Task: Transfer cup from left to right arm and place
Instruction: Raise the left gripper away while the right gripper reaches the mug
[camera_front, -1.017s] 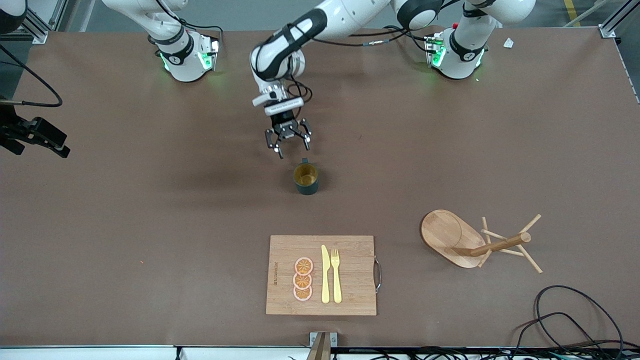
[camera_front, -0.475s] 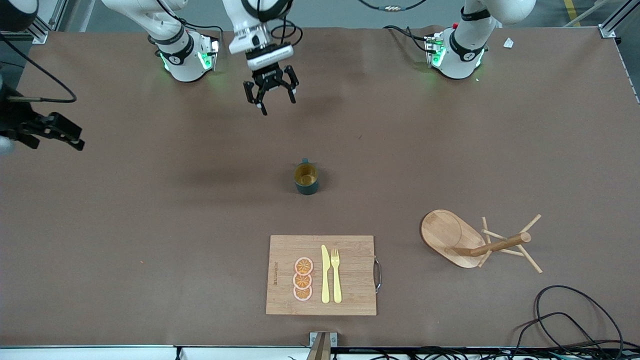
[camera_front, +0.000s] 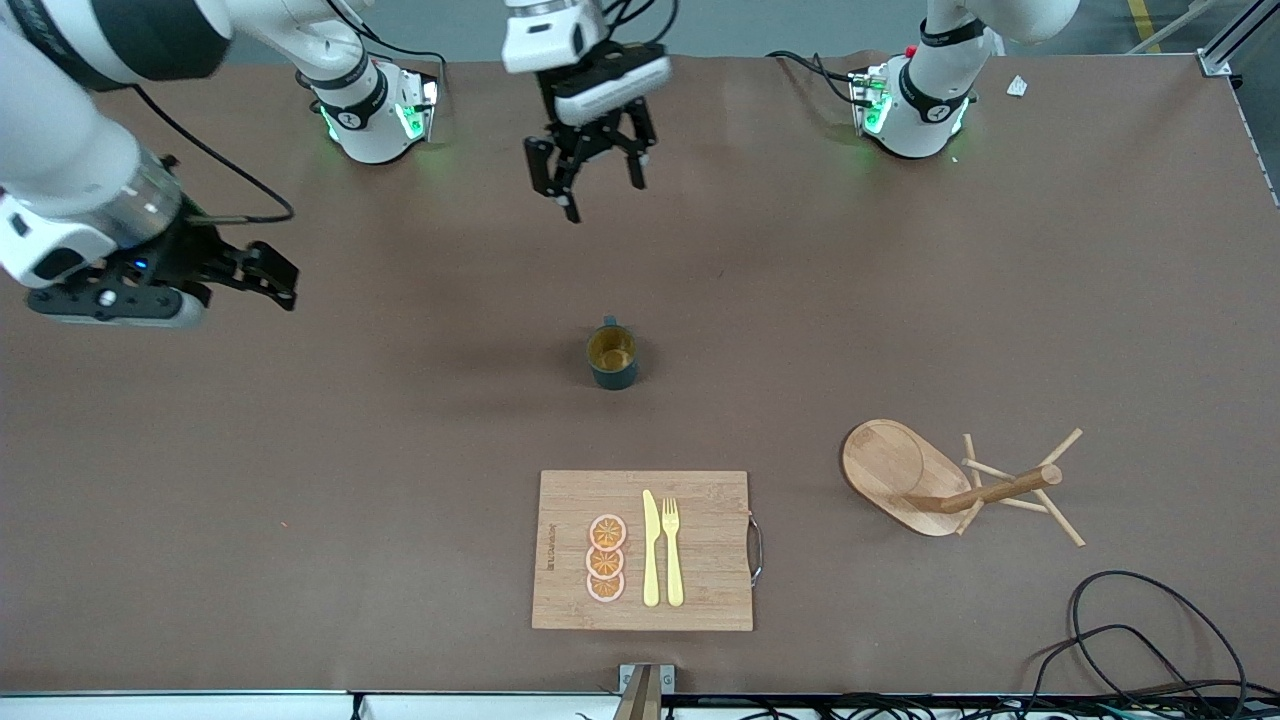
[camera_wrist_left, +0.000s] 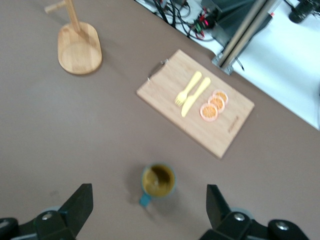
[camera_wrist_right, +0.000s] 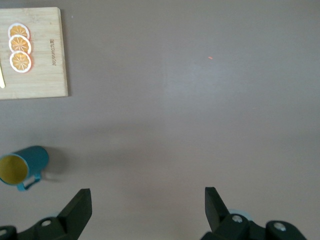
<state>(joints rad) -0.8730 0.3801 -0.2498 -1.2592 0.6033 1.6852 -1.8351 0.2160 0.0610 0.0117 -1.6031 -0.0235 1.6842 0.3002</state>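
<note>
The dark teal cup (camera_front: 611, 357) with a yellow inside stands upright on the brown table, near its middle, its handle toward the arm bases. My left gripper (camera_front: 600, 190) hangs open and empty high over the table, between the cup and the bases. The left wrist view shows the cup (camera_wrist_left: 158, 180) below, between the spread fingers of the left gripper (camera_wrist_left: 149, 189). My right gripper (camera_front: 280, 280) is open and empty, high over the right arm's end of the table. In the right wrist view the cup (camera_wrist_right: 22, 166) sits off to the side of the right gripper (camera_wrist_right: 147, 192).
A wooden cutting board (camera_front: 710, 550) with orange slices, a yellow knife and a yellow fork lies nearer the front camera than the cup. A wooden mug tree (camera_front: 900, 465) is toward the left arm's end. Black cables (camera_front: 1150, 630) lie at that near corner.
My left gripper rose from low over the table on the bases' side of the cup and drew back toward the bases, still open. My right arm swung in over the right arm's end. The cup has not moved.
</note>
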